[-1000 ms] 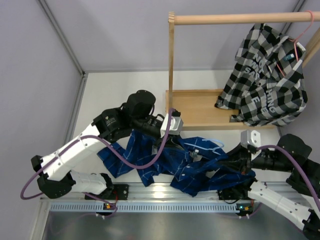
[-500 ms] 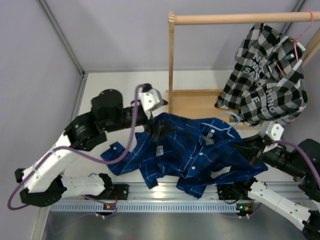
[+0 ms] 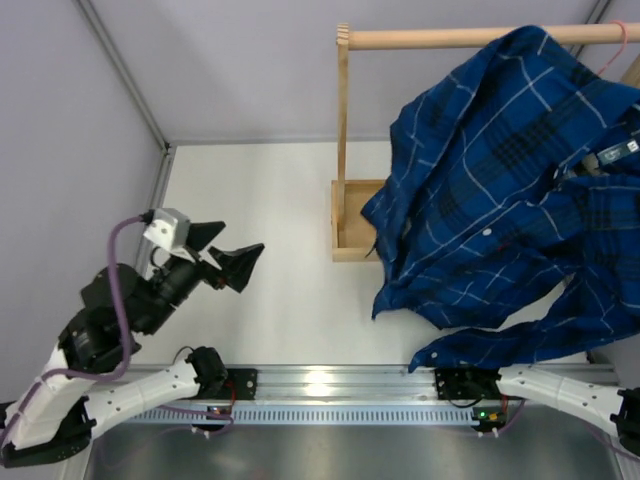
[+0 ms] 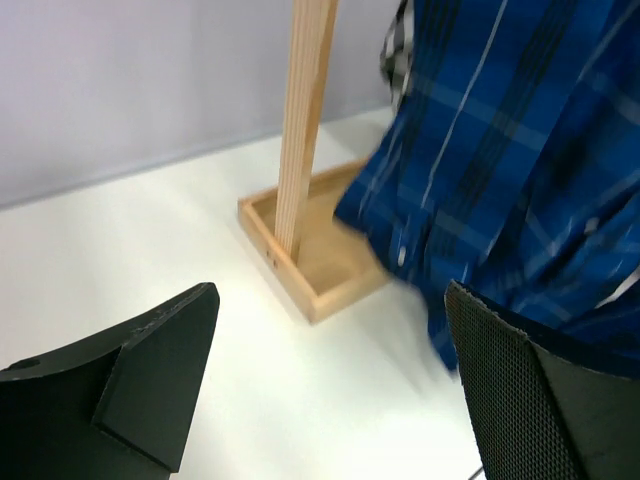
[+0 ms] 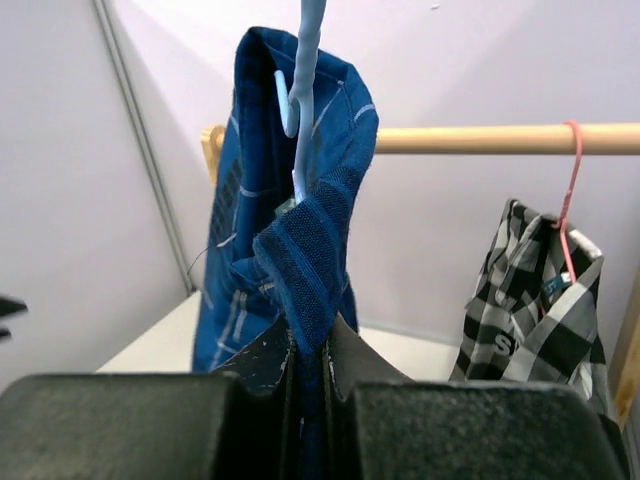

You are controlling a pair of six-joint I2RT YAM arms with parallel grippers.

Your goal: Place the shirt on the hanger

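Note:
The royal-blue plaid shirt (image 3: 500, 190) hangs high in the air on the right, in front of the wooden rail. My right gripper is outside the top view. In the right wrist view my right gripper (image 5: 310, 350) is shut on a fold of the shirt (image 5: 300, 250). The light-blue hanger (image 5: 303, 120) rises out of the fabric just above the jaws. My left gripper (image 3: 228, 255) is open and holds nothing, at the left and well away from the shirt. Seen from the left wrist, the left gripper (image 4: 330, 295) points toward the shirt (image 4: 500, 150).
A wooden rack stands at the back right, with a rail (image 3: 450, 38), a post (image 3: 343, 140) and a tray base (image 3: 350, 220). A black-and-white checked shirt (image 5: 530, 290) hangs from the rail on a pink hanger (image 5: 570, 190). A grey wall corner is at the left.
The right arm lifted the shirt off the table, high up in front of the rail. My left gripper let go of it, opened and drew back to the left.

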